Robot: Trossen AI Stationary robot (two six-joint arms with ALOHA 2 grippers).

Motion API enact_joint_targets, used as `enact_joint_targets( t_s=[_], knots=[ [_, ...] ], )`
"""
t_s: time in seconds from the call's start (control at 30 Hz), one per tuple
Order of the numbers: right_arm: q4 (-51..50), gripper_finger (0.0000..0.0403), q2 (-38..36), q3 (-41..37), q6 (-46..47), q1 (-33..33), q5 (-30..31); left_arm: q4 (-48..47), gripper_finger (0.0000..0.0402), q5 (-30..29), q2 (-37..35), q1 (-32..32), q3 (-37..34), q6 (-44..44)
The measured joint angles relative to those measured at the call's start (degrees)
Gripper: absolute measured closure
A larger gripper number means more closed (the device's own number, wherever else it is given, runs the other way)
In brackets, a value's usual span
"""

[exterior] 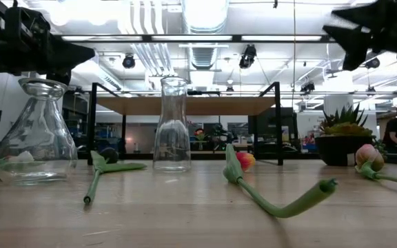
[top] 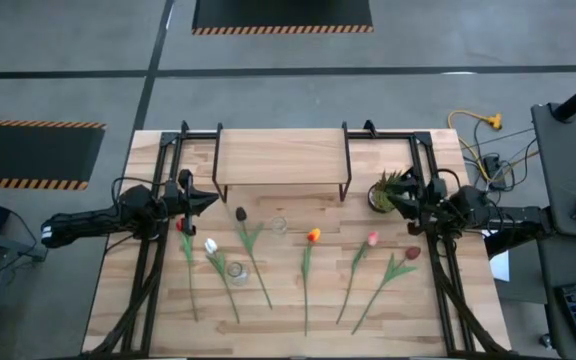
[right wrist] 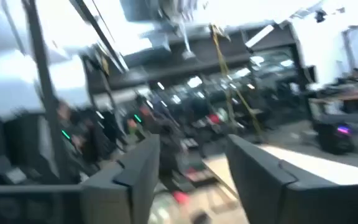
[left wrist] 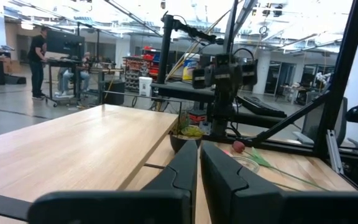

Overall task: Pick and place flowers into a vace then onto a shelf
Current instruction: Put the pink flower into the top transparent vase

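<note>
Hovering above the table's left side, the left gripper [top: 206, 200] had its fingers [left wrist: 185, 171] pressed together and carried nothing; it pointed toward the table's middle. Just below its tip in the high view lay the red tulip [top: 180, 227], and beside that the white tulip [top: 210, 245], their stems running toward the table's near edge. A wide-bodied glass flask [exterior: 35, 134] stood close to the white tulip, near the left gripper. The dark maroon tulip [top: 240, 214] lay to the right of the gripper's tip, its stem angled toward the near edge. Ahead of the gripper and toward the far edge stood the shelf [top: 281, 157], a light-wood board on thin black legs, with nothing resting on it. A narrow glass carafe [exterior: 171, 125] stood in front of the shelf, between the maroon tulip and the orange-yellow tulip [top: 313, 236]. The pink tulip [top: 372, 239] lay nearer the right gripper, and a second dark red tulip [top: 412, 254] lay just below that gripper in the high view. The spiky potted plant [top: 388, 190] sat beside the shelf's right legs, close to the right gripper's tip. The right gripper [top: 400, 200] hung above the table's right side with its fingers [right wrist: 138, 171] spread apart and empty. All tulips lay flat on the wooden table [top: 118, 290].
</note>
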Motion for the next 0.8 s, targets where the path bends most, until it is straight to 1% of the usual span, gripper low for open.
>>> enact_joint_targets(
  t_s=[0.13, 0.2, 0.3, 0.4, 0.47, 0.5, 0.67, 0.73, 0.8],
  knots=[
    [7.41, 0.0182, 2.02, 0.08, 3.92, 0.08, -4.16, 0.32, 0.0398, -0.01, 0.00, 0.00, 0.01, 0.02],
    [7.31, 0.0175, 4.06, 1.20, 5.20, 0.32, -4.31, 0.28, 0.0398, -0.01, 0.01, 0.00, 0.00, 0.00],
    [7.08, 0.0172, 9.46, 4.62, 5.88, 0.81, -4.10, 0.28, 0.0398, -0.03, 0.01, 0.00, 0.01, 0.01],
    [6.38, 0.0172, 17.43, 9.86, 6.42, 1.65, -3.91, 0.28, 0.0398, -0.03, 0.00, 0.00, 0.01, 0.00],
    [2.68, 0.0172, 22.98, 14.15, 7.71, 2.05, -3.46, 0.28, 0.0398, -0.03, 0.00, 0.00, -0.01, 0.00],
    [-0.36, 0.0172, 25.59, 16.42, 9.05, 2.23, -2.02, 0.28, 0.0398, -0.03, 0.00, 0.00, -0.01, 0.00],
    [-20.11, 0.0172, 38.09, 26.52, 19.53, 3.21, 9.63, 0.25, 0.0398, -0.03, 0.00, 0.00, 0.00, 0.00],
    [-26.18, 0.0172, 42.88, 29.34, 24.62, 3.87, 12.66, 0.25, 0.0398, -0.04, 0.00, 0.00, -0.01, 0.01],
    [-28.40, 0.0172, 46.99, 32.10, 28.88, 4.71, 13.94, 0.24, 0.0398, -0.06, 0.02, 0.00, 0.01, 0.02]
  ],
)
